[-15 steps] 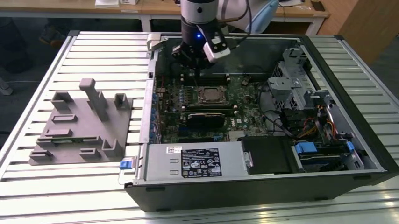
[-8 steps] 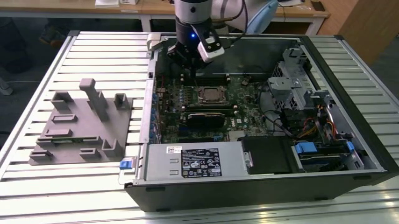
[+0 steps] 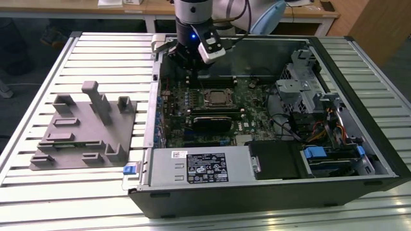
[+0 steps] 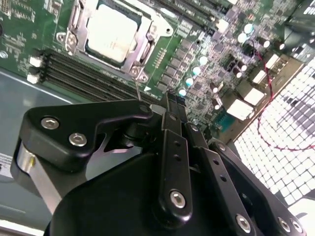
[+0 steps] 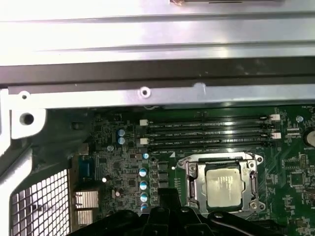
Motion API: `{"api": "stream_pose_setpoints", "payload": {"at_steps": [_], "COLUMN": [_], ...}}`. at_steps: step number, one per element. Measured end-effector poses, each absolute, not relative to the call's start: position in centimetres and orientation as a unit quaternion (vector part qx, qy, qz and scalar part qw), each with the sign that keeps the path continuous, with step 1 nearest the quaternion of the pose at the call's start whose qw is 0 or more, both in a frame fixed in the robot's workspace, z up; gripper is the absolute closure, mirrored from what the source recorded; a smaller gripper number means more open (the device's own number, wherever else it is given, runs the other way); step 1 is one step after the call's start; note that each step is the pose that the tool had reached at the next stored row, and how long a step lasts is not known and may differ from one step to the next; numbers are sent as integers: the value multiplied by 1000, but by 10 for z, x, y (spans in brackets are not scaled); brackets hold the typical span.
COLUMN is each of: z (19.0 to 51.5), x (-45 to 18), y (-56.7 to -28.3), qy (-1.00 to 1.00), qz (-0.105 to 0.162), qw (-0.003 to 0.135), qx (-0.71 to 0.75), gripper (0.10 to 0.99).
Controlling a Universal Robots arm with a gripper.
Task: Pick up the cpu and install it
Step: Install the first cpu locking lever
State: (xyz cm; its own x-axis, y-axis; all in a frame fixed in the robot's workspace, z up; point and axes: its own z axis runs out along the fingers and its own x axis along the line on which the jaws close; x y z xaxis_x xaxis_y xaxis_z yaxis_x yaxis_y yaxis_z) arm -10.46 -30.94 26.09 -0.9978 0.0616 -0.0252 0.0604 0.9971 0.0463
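A slatted metal table (image 3: 77,53) carries an open computer case (image 3: 270,192) lying on its side, with a grey plastic fixture (image 3: 83,130) beside it toward the exterior view's left. Inside the case sits the green motherboard (image 3: 257,115), and a power supply (image 3: 202,166) fills the near corner. The robot arm (image 3: 192,19) reaches down over the far edge of the board. Its gripper (image 4: 170,105) hangs above the board close to the memory slots (image 5: 206,132), and its black fingers (image 4: 172,142) lie pressed together with nothing between them. The cpu (image 5: 225,186) rests seated in its metal-framed socket (image 5: 221,184), silvery top facing up, apart from the gripper.
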Motion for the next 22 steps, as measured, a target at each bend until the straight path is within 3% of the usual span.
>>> {"api": "stream_pose_setpoints", "payload": {"at_steps": [22], "z": [255], "x": [-94], "y": [-290], "qy": [1000], "qz": [23], "qw": [13], "qx": [10], "gripper": [980]}}
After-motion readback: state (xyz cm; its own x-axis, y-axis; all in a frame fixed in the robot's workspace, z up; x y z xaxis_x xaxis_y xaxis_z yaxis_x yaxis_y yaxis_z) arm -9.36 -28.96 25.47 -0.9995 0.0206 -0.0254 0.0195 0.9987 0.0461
